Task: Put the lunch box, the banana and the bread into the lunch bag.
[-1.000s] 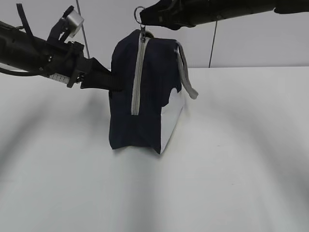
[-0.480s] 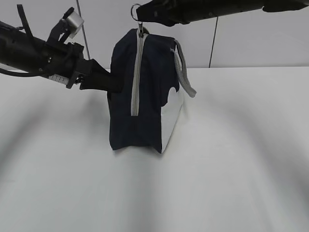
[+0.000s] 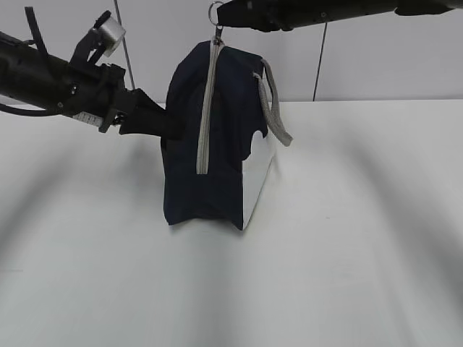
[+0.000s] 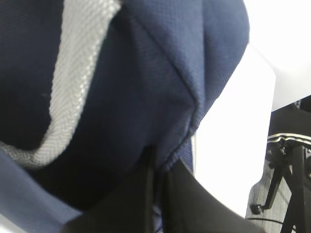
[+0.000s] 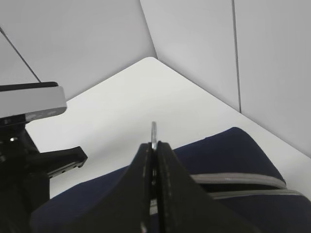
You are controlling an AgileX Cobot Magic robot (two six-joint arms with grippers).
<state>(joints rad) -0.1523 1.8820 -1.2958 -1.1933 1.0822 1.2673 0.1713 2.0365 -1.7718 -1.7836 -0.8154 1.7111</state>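
Observation:
The navy lunch bag stands on end on the white table, its white side panel facing right. Its grey zipper runs up the near face and looks partly open. My right gripper reaches in from the upper right, shut on the zipper's ring pull above the bag's top; the ring sticks out between the right gripper's jaws. My left gripper is shut on a fold of the bag's fabric on its left side. The lunch box, the banana and the bread are out of view.
A grey strap handle hangs loose off the bag's right side. The white table spreads around the bag, with a grey panelled wall behind. A dark stand shows beyond the table edge in the left wrist view.
My right gripper has shifted slightly right and up with the ring pull, drawing the bag's top taut. The left arm has not moved.

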